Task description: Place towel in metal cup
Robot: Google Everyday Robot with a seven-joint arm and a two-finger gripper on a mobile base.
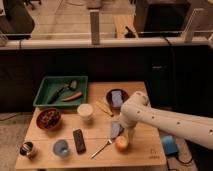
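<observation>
The towel point(115, 129) is a small grey-blue cloth, standing bunched up on the wooden table point(145, 150) just left of the apple. My gripper point(123, 129) is at the end of the white arm point(165, 120) that reaches in from the right, and it is down at the towel's right side, touching or holding it. The metal cup point(27, 149) stands at the table's front left corner, far to the left of the gripper.
An apple point(121, 144) and a fork point(101, 148) lie just in front of the towel. A black remote point(79, 140), a blue cup point(61, 148), a white cup point(85, 111), a dark bowl point(48, 119), a green tray point(60, 91) and a plate with a blue item point(117, 97) fill the table.
</observation>
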